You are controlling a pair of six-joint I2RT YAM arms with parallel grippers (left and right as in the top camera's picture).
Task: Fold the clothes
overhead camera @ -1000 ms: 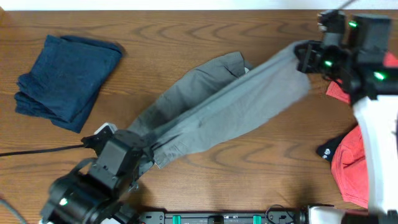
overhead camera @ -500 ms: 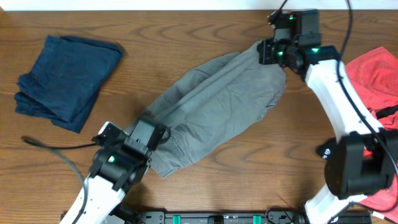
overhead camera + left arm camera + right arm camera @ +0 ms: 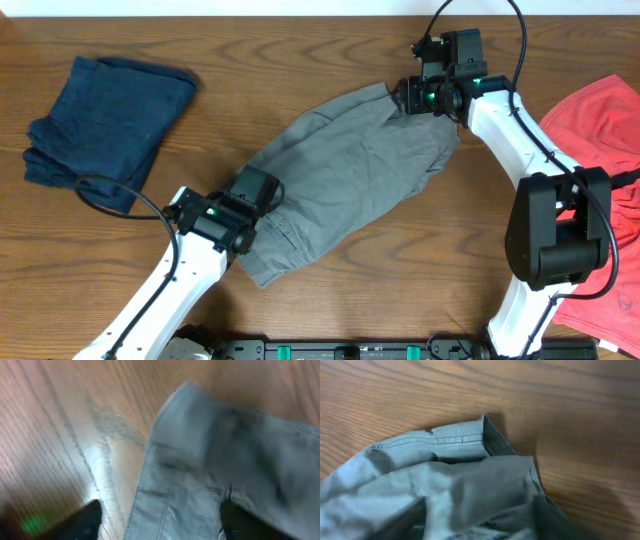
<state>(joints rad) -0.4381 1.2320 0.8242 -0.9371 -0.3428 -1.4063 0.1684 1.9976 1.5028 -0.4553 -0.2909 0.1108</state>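
Grey shorts lie slack now (left gripper, right gripper both released).

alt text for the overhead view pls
Mid-grey cotton shorts lie diagonally across a brown wooden table, the left gripper at their lower end and the right gripper at their upper end. A folded navy-blue garment sits top left, a red garment at the right edge.

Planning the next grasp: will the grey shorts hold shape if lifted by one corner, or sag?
Probably sag: the grey shorts lie wrinkled and folded over, so likely floppy. Pushed, they may bunch on the wooden table rather than slide whole.
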